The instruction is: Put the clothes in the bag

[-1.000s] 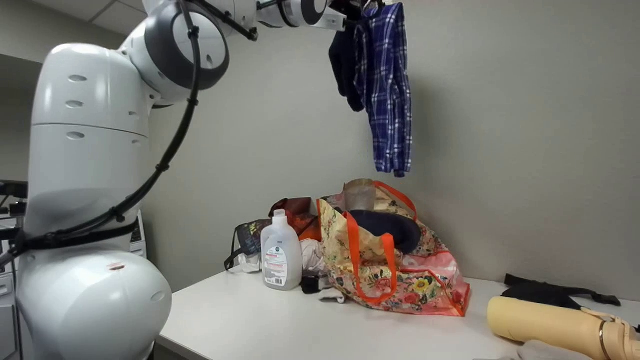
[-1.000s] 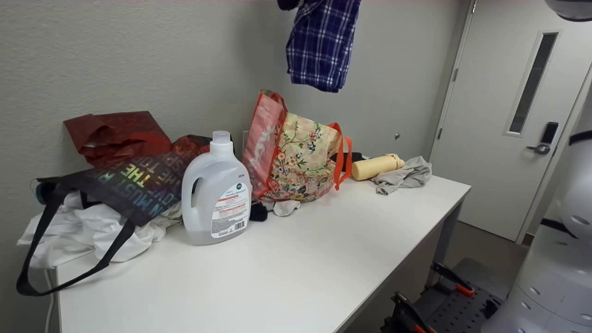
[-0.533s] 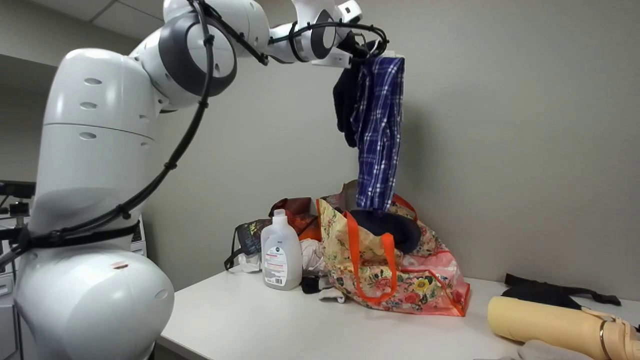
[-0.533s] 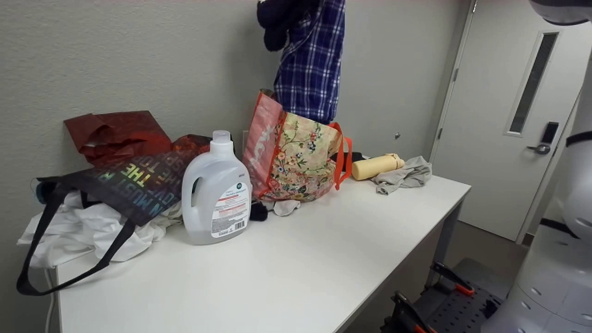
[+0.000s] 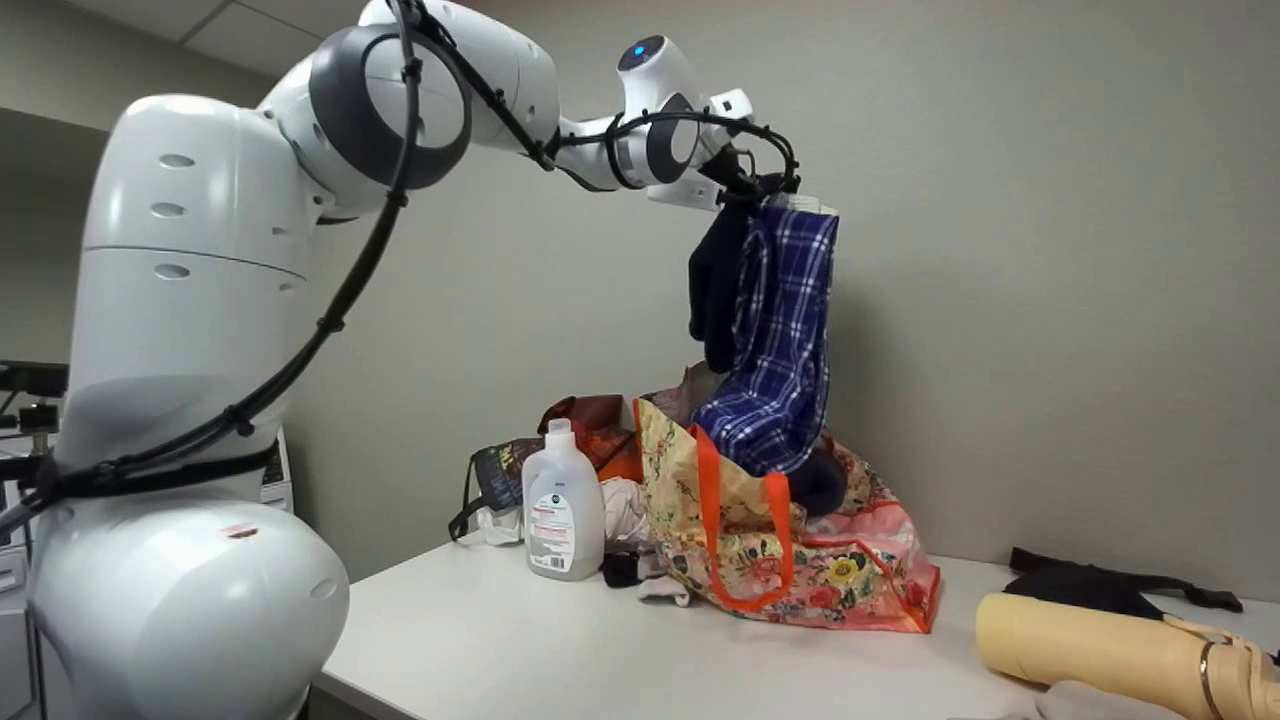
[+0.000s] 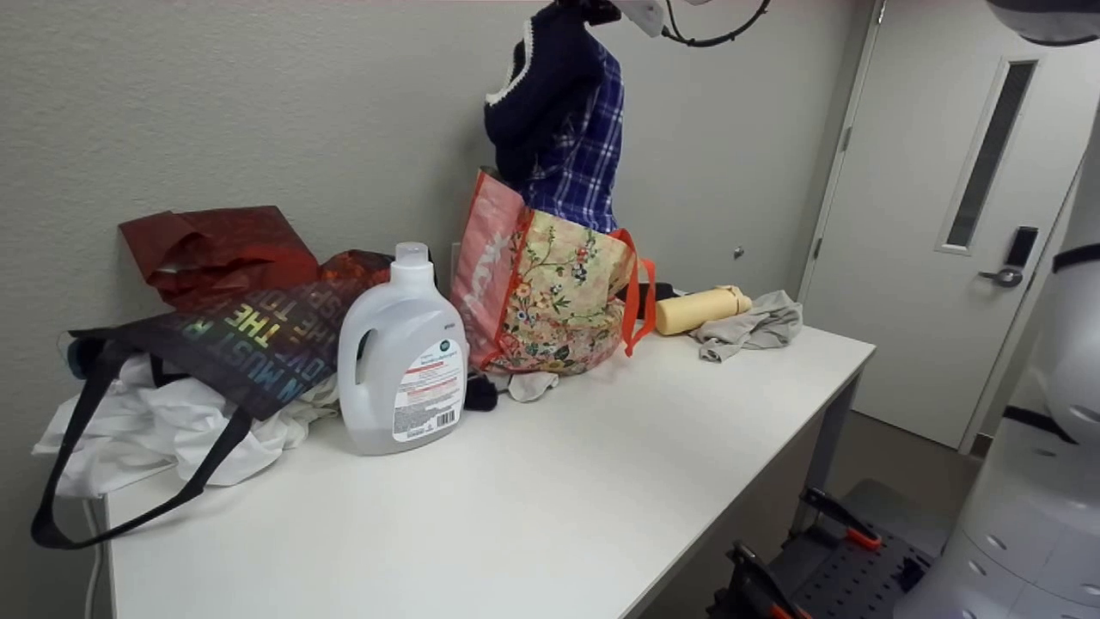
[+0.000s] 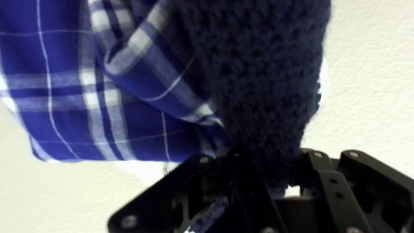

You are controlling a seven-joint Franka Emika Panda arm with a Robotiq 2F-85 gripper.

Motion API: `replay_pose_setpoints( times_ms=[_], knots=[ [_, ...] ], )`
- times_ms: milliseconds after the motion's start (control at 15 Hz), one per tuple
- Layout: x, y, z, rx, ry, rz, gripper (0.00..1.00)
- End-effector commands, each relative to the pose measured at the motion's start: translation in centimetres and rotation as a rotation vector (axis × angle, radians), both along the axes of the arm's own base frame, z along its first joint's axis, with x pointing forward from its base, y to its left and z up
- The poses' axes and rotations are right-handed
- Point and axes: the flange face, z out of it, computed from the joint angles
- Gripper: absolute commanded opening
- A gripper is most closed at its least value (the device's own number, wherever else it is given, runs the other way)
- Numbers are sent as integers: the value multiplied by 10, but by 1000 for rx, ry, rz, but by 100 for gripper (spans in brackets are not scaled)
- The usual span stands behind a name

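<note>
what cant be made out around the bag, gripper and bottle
Floor of the bag: hidden by its sides in both exterior views.
Lower end of the plaid cloth: behind the bag's side in an exterior view.
Whether the gripper pinches the plaid cloth too: masked by the dark knit cloth in the wrist view.
Fine print on the bottle: too small in both exterior views.
</note>
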Motion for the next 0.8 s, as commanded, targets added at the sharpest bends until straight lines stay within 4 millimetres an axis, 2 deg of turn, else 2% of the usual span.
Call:
replay_pose_setpoints(
  times_ms=[0,400,733],
  knots=[
    [-35,-12,-16,2,34,-30,8],
    [-84,5,-52,-86,134,12,8],
    [-111,20,-92,-148,231,38,8]
  ],
)
